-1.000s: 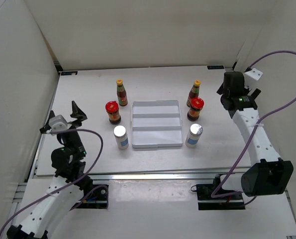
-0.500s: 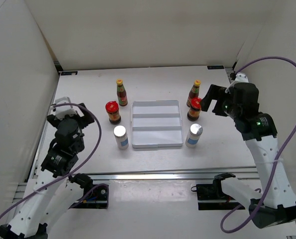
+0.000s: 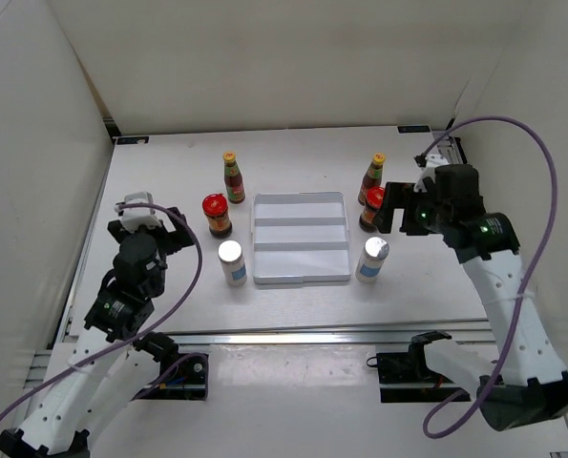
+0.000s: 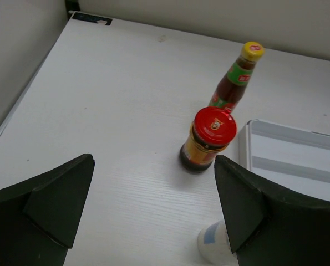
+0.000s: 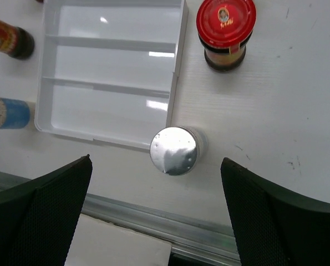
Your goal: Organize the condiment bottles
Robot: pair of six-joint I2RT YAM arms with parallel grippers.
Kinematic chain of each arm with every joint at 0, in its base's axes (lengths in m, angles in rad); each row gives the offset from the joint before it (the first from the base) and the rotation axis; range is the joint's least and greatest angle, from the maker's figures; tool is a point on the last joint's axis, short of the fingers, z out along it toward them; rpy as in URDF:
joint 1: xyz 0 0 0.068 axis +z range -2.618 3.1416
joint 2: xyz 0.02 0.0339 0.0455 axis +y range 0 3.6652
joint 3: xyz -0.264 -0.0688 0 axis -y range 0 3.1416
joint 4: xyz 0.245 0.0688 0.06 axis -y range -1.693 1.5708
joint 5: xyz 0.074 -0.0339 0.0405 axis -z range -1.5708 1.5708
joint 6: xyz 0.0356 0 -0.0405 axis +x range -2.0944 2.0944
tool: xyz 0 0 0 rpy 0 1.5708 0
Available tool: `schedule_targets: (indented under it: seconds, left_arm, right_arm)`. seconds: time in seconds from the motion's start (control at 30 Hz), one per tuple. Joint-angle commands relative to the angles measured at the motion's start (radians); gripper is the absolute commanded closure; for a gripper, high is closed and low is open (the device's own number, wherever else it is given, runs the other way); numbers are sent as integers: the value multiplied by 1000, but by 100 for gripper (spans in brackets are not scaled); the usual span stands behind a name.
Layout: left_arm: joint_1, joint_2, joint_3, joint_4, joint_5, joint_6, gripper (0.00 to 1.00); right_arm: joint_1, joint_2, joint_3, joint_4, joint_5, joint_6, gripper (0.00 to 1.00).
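Note:
Six condiment bottles flank a white ridged tray [image 3: 300,239]. On its left stand a slim dark yellow-capped bottle [image 3: 233,177], a red-lidded jar [image 3: 217,215] and a silver-capped shaker [image 3: 231,261]. On its right stand the matching slim bottle [image 3: 372,178], jar [image 3: 371,210] and shaker [image 3: 372,259]. My left gripper [image 3: 177,232] is open and empty, just left of the left jar [image 4: 209,138], with the slim bottle [image 4: 237,80] beyond. My right gripper [image 3: 387,212] hangs open above the right shaker [image 5: 174,149] and jar [image 5: 226,30], holding nothing.
White walls close in the table on the left, back and right. A metal rail [image 3: 293,336] runs along the table's near edge. In the right wrist view the tray [image 5: 112,72] lies left of the shaker, with the left group's bottles at the frame's left edge.
Both arms have swung inward. The left gripper came down and right toward the left jar; the right gripper moved from the back right corner to over the right jar and shaker.

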Motion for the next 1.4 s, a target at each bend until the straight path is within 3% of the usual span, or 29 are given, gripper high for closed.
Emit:
schedule_targets:
  seconds: [0.0,0.33,0.53,0.73,0.8,0.9,0.93,1.03,1.13,1.27,1.37]
  left_arm:
    - [-11,-66,-13,26,107,2,0]
    - [-11,-28,-54,92,108,42,0]
    - [-38,-55,-63,92,-41,42,0]
    - [-57,-34,-73,92,-24,42,0]
    - [-57,-11,-63,92,-24,42,0]
    - [-57,0,-63,92,-46,52,0]
    - [-57,0,-63,92,-55,52,0]
    - [-57,9,-63,92,-55,52,0]
    - [-57,18,-63,92,-44,52,0]
    - [-57,40,-63,92,-69,52,0]
    - [-57,61,-53,83,-60,52,0]
  right_arm:
    - [21,64,-54,39,4,-15,0]
    - [106,156,-202,94,133,57,0]
    - [117,214,-212,103,189,88,0]
    - [156,320,-236,143,261,108,0]
    - [156,329,-250,161,261,119,7]
    - [156,341,-282,172,261,139,27]
    - [156,332,-282,172,261,139,27]
    - [156,305,-293,151,279,148,51]
    - [192,247,-244,111,346,148,58]
    - [266,197,-117,48,420,117,84]
    - [327,186,-22,16,420,108,86]
